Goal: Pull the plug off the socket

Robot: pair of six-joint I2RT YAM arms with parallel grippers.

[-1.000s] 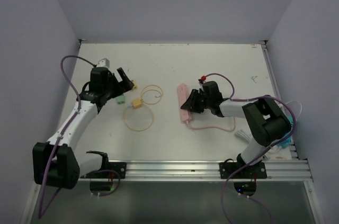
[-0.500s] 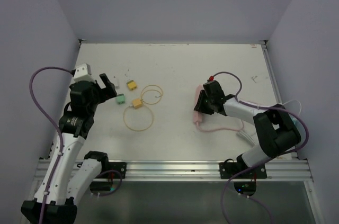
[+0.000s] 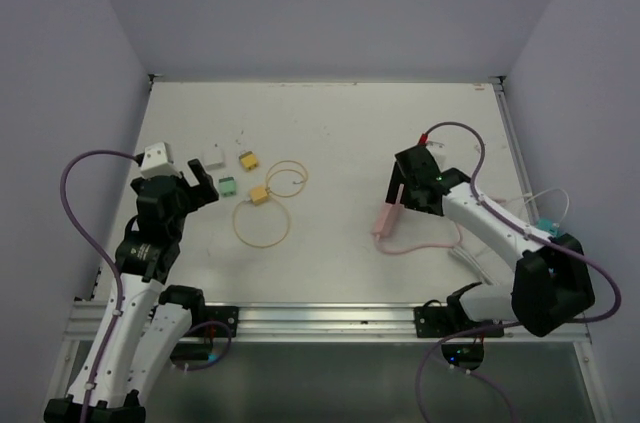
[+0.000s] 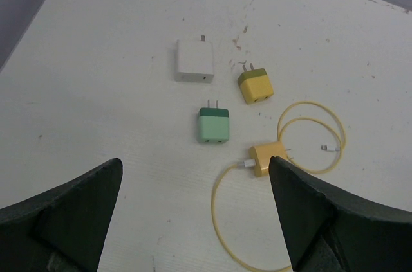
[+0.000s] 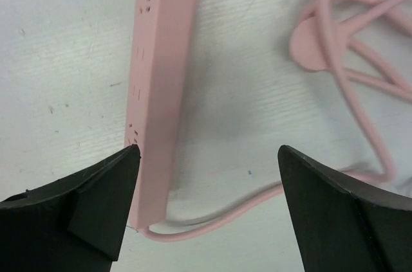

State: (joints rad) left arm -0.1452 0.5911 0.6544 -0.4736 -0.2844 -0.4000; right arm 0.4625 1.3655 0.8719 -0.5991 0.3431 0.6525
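Note:
The socket, a pink power strip (image 5: 161, 79), lies under my right gripper (image 5: 207, 150), which is open. Its near end is beside my left finger (image 5: 96, 201), and nothing is between the jaws. From above, the strip (image 3: 383, 218) pokes out below the right gripper (image 3: 400, 188). No plug shows in its visible faces. Several plug adapters lie loose at the left: white (image 4: 195, 61), yellow (image 4: 255, 85), green (image 4: 214, 125) and a yellow one (image 4: 269, 159) with a yellow cable. My left gripper (image 4: 194, 163) hangs open above them, short of the green one (image 3: 227, 184).
The strip's pink cord (image 5: 360, 47) and round pink plug (image 5: 312, 47) coil to its right. The yellow cable (image 3: 262, 223) loops across the middle left. Small items (image 3: 540, 226) lie at the right edge. An aluminium rail (image 3: 330, 320) runs along the near edge.
My right gripper has opened and let go of the pink strip after carrying it rightwards. The left arm has drawn back towards the near left, uncovering the white adapter.

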